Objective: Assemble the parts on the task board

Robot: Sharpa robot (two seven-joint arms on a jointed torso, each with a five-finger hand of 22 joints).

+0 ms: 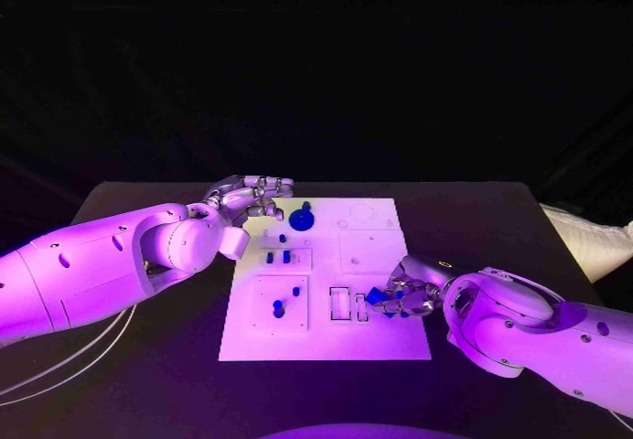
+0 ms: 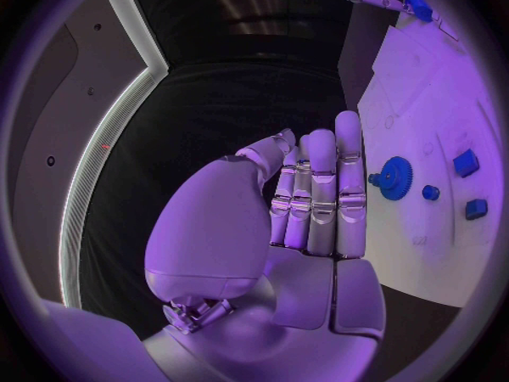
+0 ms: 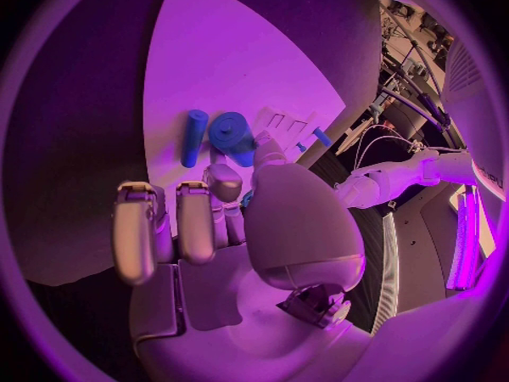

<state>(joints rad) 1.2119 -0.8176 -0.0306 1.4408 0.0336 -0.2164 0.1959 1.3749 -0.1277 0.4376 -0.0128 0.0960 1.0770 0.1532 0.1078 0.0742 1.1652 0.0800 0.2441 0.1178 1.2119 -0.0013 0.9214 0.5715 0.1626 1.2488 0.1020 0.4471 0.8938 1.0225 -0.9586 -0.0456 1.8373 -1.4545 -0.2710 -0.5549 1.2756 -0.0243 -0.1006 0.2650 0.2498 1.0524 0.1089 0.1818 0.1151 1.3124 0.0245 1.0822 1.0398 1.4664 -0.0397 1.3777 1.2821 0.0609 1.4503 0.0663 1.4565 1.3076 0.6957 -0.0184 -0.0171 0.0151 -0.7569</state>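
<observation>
Overhead, a dark worktop [image 1: 145, 366] carries the white board [image 1: 376, 274]. At 11 o'clock, the left robot hand [image 1: 251, 197] is flat and empty beside a gear [image 1: 302, 219]. At 4 o'clock, the right robot hand [image 1: 409, 297] pinches a blue part [image 1: 379, 296]; its wrist view adds a blue peg [image 3: 194, 137].

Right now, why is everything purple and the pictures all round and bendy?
Head view: purple light washes the task board and both arms, background dark. Left wrist view: fisheye bends the board's edge; left hand looms large. Right wrist view: same curving; right hand blocks much.
</observation>
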